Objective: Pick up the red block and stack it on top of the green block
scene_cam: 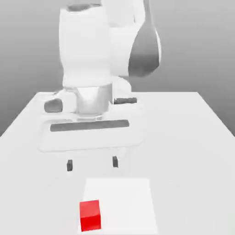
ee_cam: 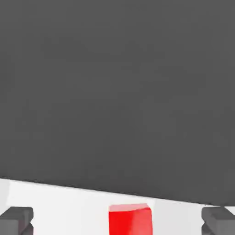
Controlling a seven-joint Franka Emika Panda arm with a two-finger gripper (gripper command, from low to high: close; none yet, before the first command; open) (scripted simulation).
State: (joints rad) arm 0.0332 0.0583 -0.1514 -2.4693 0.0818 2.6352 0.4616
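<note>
1. Exterior view: the gripper (scene_cam: 92, 164) was open and empty above the table (scene_cam: 183, 151), its fingers spread wide, presumably to straddle the block.
2. The red block (scene_cam: 90, 215) sat on the pale square (scene_cam: 126, 202), at that square's edge on the exterior view's left. Bare surface adjoined it toward the exterior view's right, probably leaving room for a finger.
3. Hand view: the red block lay between the two fingertips, touching neither; clear gaps separated it from both.
</note>
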